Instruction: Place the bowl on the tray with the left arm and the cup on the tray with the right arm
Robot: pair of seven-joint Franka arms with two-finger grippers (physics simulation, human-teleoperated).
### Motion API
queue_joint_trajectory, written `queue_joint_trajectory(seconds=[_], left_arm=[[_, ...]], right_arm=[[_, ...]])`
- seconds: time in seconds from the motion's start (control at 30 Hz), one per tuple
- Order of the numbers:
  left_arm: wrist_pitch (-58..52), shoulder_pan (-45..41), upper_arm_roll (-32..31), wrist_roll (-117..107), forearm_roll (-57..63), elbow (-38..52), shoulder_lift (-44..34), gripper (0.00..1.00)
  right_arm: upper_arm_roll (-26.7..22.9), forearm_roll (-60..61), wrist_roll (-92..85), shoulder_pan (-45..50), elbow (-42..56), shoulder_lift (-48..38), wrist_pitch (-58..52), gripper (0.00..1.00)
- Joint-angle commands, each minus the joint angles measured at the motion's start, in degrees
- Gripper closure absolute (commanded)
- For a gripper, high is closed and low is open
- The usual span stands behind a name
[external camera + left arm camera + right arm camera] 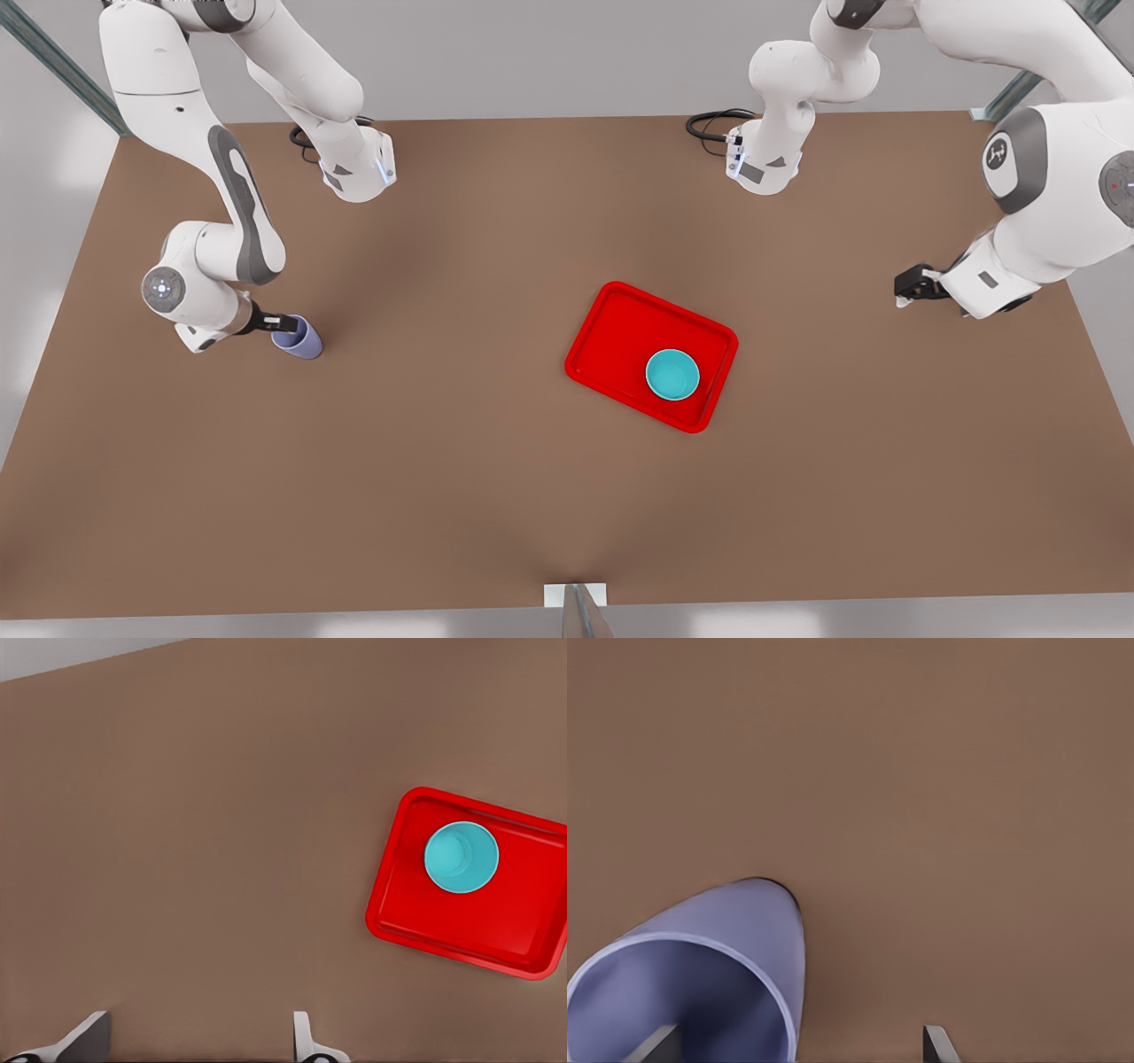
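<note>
My bowl point(672, 374) already sits on the tray point(611, 332) mid-frame and my left gripper point(912, 285) hangs open, empty, while my open right gripper point(282, 324) straddles the cup's point(299, 338) rim at left.

Seen from the left wrist camera, a teal bowl point(461, 857) sits inside a bright red tray point(416, 912) on the brown table point(195, 859), near one corner of the tray rather than at its centre. The tray lies skewed and runs off the picture's edge. The left gripper point(199, 1041) hovers well apart from the tray over bare tabletop, its two pale fingertips point(304, 1038) spread wide with nothing between them.
</note>
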Motion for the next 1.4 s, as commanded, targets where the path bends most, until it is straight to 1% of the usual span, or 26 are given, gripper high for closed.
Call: queue_joint_trajectory(seconds=[0.0,0.17,0.5,0.53,0.57,0.6,1.07,1.2,1.27,1.3,1.37], left_arm=[[0.0,0.17,0.02,0.0,2.16,0.0,0.1,0.0],[1.67,0.08,-0.07,0.27,0.4,0.0,2.91,0.0],[1.5,0.17,0.02,0.27,0.31,-0.09,3.18,0.0],[1.5,0.17,0.02,0.27,0.31,-0.09,3.18,0.0],[1.5,0.17,0.02,0.27,0.31,-0.17,3.18,0.0],[1.5,0.17,0.02,0.27,0.31,-0.17,3.18,0.0],[1.23,-0.01,0.02,0.18,0.31,-0.61,3.18,0.0],[1.23,-0.01,0.02,0.18,0.31,-0.61,3.18,0.0],[1.23,-0.01,0.02,0.18,0.31,-0.61,3.18,0.0],[1.32,-0.01,0.02,0.18,0.31,-0.61,3.18,0.0],[1.32,-0.01,0.02,0.18,0.31,-0.61,3.18,0.0]], right_arm=[[0.04,-0.03,0.0,0.0,0.0,0.01,0.0,0.0],[-0.05,-0.03,0.26,0.09,0.18,1.59,0.79,0.0],[-0.14,-2.49,0.44,-0.08,0.97,4.58,2.55,0.0],[-0.14,-2.67,0.44,-0.17,0.97,4.66,2.64,0.26],[-0.14,-2.67,0.35,-0.08,1.06,4.66,2.64,0.55],[-0.14,-2.67,0.44,-0.17,1.06,4.66,2.64,0.79],[0.04,-2.67,0.53,1.06,1.76,4.31,2.37,0.79],[0.22,-2.58,0.44,2.11,3.87,3.52,-0.09,0.79],[4.43,-1.79,0.88,1.15,7.03,2.91,-3.77,0.79],[6.89,1.36,1.58,1.49,8.96,2.38,-5.62,0.79],[10.41,2.95,6.14,2.29,13.44,2.55,-9.66,0.79]])
